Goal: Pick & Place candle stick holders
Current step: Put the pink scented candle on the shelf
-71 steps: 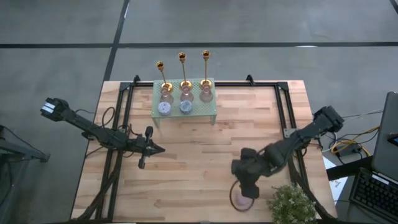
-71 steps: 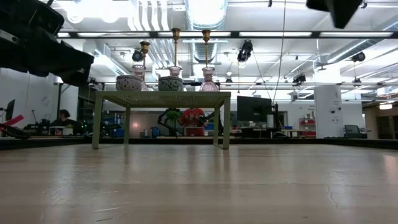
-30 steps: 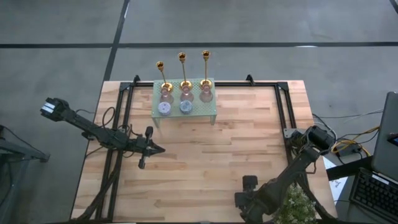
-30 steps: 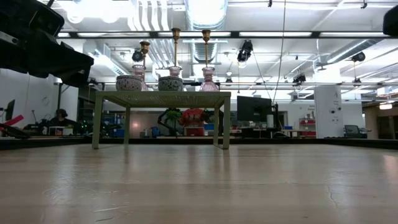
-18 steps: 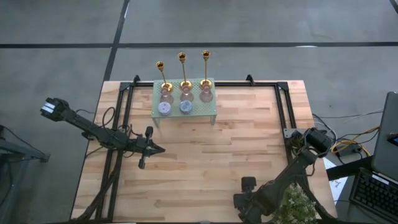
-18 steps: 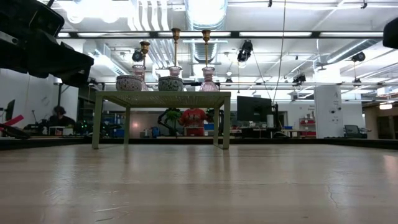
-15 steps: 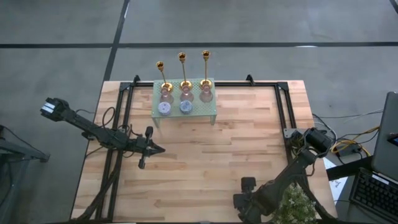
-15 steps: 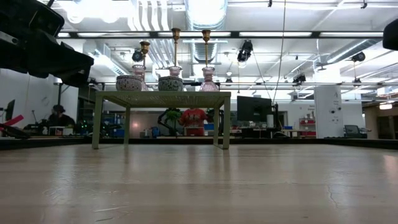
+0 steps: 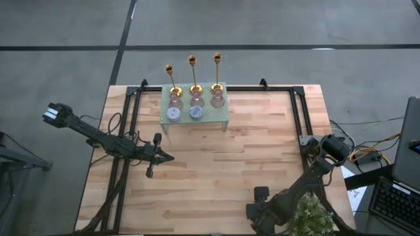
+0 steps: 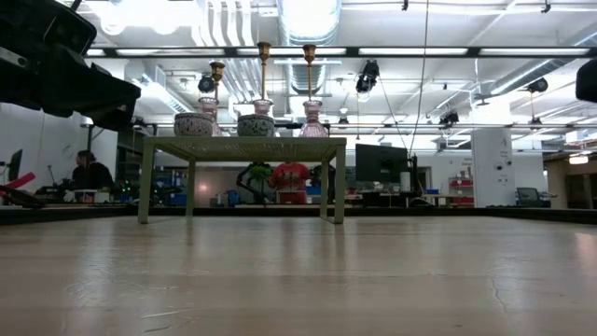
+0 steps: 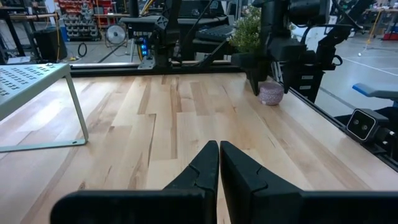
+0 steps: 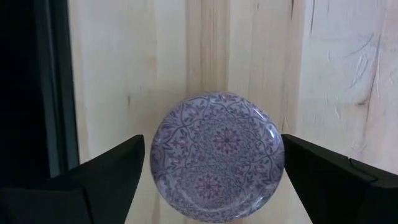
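A round purple-patterned candle stick holder (image 12: 214,155) stands on the table by the near edge, at the right; the left wrist view shows it too (image 11: 271,93). My right gripper (image 12: 214,171) points down over it, open, one finger on either side, with no touch showing. In the high view the right gripper (image 9: 260,213) hides it. More candle stick holders stand on the green rack (image 9: 223,113): three gold candlesticks (image 9: 192,60), pinkish glass ones (image 9: 196,99) and two round bluish ones (image 9: 173,115). My left gripper (image 11: 219,155) waits shut at the table's left (image 9: 172,157).
A bushy potted plant (image 9: 308,219) stands at the near right corner, close beside my right gripper. Black frame rails (image 9: 298,118) run along the table's sides. Bare wood (image 9: 210,164) lies between the rack and the near edge. A person (image 10: 90,173) sits in the room beyond the table.
My right gripper has sunk a long way toward the purple holder, still open and pointing down. The holder has stayed in its place.
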`<state>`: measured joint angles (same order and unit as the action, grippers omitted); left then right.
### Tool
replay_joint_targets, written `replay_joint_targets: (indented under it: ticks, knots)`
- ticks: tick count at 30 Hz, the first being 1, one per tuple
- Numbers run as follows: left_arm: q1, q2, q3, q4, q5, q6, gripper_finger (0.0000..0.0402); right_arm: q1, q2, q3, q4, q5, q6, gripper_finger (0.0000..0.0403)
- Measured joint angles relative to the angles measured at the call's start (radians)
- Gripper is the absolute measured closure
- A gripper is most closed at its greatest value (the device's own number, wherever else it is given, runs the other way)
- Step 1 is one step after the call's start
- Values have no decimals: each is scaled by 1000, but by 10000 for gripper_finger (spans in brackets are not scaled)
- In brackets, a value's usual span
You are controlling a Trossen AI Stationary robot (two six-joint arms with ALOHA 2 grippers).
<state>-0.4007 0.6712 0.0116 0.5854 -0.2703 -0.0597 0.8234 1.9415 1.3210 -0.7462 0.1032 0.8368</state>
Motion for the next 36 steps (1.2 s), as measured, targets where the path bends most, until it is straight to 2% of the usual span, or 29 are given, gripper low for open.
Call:
replay_joint_targets:
  ticks: [7, 18, 28, 36]
  knots:
    - [0, 0, 0, 0, 0, 0, 383, -3, -2, -10, 4, 0, 0, 46]
    - [0, 0, 0, 0, 0, 0, 383, -9, -4, -13, 4, -1, -7, 118]
    - [0, 0, 0, 0, 0, 0, 383, -37, -7, -5, -2, 0, -55, 110]
    - [0, 0, 0, 0, 0, 0, 381, -95, -84, -2, -55, 1, -124, 109]
